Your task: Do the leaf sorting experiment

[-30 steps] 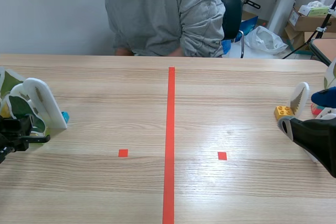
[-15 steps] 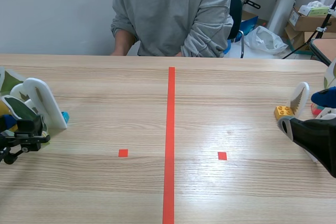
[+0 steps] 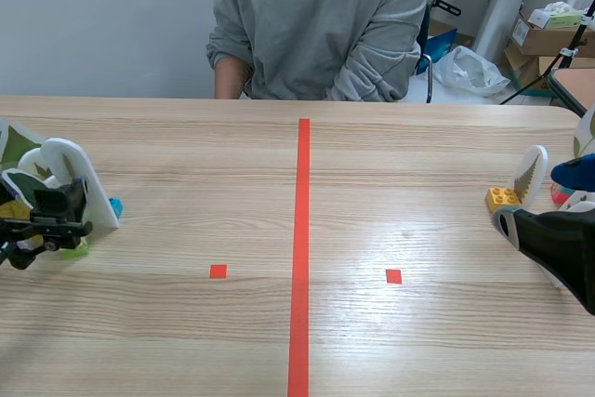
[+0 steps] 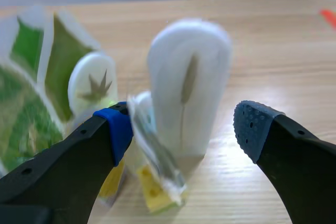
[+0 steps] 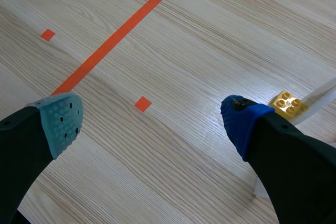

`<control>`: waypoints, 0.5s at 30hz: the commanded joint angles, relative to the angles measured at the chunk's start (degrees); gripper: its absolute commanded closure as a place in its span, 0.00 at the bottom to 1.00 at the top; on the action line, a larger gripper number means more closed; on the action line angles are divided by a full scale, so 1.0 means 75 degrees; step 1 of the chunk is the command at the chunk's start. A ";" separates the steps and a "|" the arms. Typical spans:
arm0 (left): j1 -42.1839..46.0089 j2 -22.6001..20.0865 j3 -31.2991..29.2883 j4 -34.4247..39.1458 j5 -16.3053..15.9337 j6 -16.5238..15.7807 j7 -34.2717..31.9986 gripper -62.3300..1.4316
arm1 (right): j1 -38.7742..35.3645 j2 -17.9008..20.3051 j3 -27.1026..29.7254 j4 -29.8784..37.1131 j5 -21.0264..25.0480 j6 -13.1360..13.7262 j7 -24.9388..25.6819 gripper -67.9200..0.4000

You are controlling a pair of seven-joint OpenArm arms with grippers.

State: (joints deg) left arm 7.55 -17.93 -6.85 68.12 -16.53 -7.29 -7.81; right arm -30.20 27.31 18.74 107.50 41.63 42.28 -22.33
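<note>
- L jaws: part open, pinching nothing, low at the left edge of the worktop [image 3: 186,323], nosed into the leaf cards.
- Tall white card [image 4: 189,87] w/ slim leaf stands upright just ahead, betw. the two fingers; long axis vertical, flat face toward the jaws.
- Tilted card [image 4: 152,145] on a yellow block [image 4: 152,195] leans by the blue pad [image 4: 118,129]; touching or not, can't tell.
- R jaws: spread, empty, over bare worktop far right, w/ a yellow brick [image 5: 287,103] & a leaf card [image 3: 531,177] close by.
- L arm is nearer. The tall card sits broadside, so you'd prob. squeeze across its width.
</note>
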 commanded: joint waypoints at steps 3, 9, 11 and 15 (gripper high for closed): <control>0.0166 -0.0050 -0.0472 0.0787 -0.0050 0.0017 0.0160 0.33 | 0.0093 0.0079 0.0044 0.0070 0.0085 0.0058 0.0137 0.21; 0.0734 -0.0256 -0.0764 0.2142 -0.0052 0.0012 0.0393 0.33 | 0.0093 0.0079 0.0044 0.0070 0.0085 0.0058 0.0137 0.21; 0.0982 -0.0373 -0.0769 0.2576 -0.0052 0.0009 0.0393 0.33 | 0.0093 0.0079 0.0044 0.0070 0.0085 0.0058 0.0137 0.21; 0.1463 -0.0475 -0.0775 0.3372 -0.0114 -0.0391 0.0391 0.33 | 0.0093 0.0079 0.0044 0.0070 0.0085 0.0058 0.0140 0.21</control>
State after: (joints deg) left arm 18.24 -21.50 -12.47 92.68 -16.58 -9.63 -4.47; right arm -30.20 27.31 18.74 107.50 41.63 42.28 -22.33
